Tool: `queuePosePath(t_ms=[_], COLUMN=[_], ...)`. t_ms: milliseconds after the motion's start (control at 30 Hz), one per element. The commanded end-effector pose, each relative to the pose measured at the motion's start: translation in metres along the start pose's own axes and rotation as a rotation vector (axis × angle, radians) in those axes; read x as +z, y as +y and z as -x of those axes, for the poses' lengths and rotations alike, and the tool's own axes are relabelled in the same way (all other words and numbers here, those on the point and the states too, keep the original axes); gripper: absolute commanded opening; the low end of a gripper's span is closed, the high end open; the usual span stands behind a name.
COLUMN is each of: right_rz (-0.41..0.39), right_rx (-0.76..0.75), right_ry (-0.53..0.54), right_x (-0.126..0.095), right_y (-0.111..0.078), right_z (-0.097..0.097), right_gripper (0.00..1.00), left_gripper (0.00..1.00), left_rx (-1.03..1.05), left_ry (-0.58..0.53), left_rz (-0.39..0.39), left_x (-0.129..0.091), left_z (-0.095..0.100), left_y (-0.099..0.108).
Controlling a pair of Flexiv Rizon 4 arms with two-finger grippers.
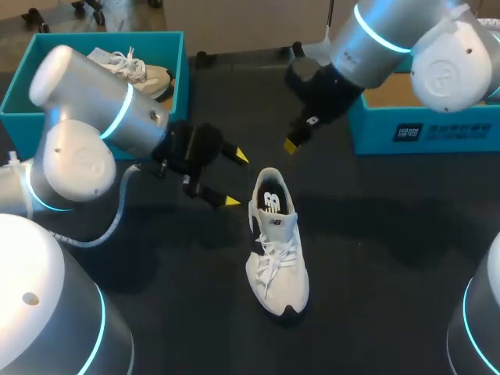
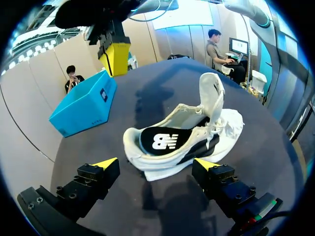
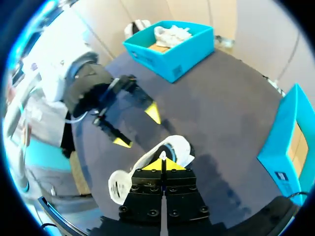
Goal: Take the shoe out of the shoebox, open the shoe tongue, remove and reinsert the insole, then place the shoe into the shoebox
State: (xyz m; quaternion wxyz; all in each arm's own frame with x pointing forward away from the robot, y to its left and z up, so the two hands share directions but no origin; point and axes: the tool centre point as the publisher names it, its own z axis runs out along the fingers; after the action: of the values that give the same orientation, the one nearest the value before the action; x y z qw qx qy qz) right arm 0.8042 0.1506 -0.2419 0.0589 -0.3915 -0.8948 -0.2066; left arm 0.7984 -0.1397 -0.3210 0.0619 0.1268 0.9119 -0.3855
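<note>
A white shoe (image 1: 275,242) lies on the dark table, heel toward the far side, its black insole (image 1: 270,203) showing in the opening. In the left wrist view the shoe (image 2: 216,130) has its tongue (image 2: 211,93) standing up. My left gripper (image 1: 237,179) is open just left of the heel, and nothing is between its yellow tips (image 2: 156,164). My right gripper (image 1: 291,145) hangs shut and empty above and behind the heel. From its own wrist view the right gripper (image 3: 162,164) is over the shoe (image 3: 178,146), with the left gripper (image 3: 138,128) beyond.
An open teal shoebox (image 1: 178,74) at the back left holds a second white shoe (image 1: 144,76); the same shoebox (image 3: 187,61) shows ahead of the right gripper. Another teal box (image 1: 422,129) sits at the back right, also seen as the teal box (image 2: 83,108).
</note>
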Motion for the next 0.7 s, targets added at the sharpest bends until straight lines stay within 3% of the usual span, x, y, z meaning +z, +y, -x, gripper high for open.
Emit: queuePosePath(t_ms=[33,100,333,600,700], right_rz=[-0.03,-0.012,-0.065,-0.082,-0.125], right_rx=[0.076,0.099,0.187,0.293,0.321], right_ry=[-0.109,-0.123,-0.196,-0.221,-0.255], right_x=[0.005,0.007,0.02,0.043,0.05], right_y=[-0.002,-0.005,-0.016,-0.028,-0.03], right_z=[-0.005,-0.005,-0.012,-0.033,-0.041], right_gripper=[0.0,0.0,0.0,0.0,0.0], left_gripper=[1.0,1.0,1.0,1.0,1.0], left_rx=[0.007,0.02,0.034,0.066,0.07], left_ry=[-0.002,-0.004,0.009,-0.028,-0.047], left_rz=[-0.001,0.004,-0.015,-0.01,-0.005], left_x=[-0.035,-0.045,-0.078,-0.113,-0.125], left_z=[-0.008,-0.007,0.0,0.01,0.014], left_y=[0.004,0.006,0.009,0.011,0.012])
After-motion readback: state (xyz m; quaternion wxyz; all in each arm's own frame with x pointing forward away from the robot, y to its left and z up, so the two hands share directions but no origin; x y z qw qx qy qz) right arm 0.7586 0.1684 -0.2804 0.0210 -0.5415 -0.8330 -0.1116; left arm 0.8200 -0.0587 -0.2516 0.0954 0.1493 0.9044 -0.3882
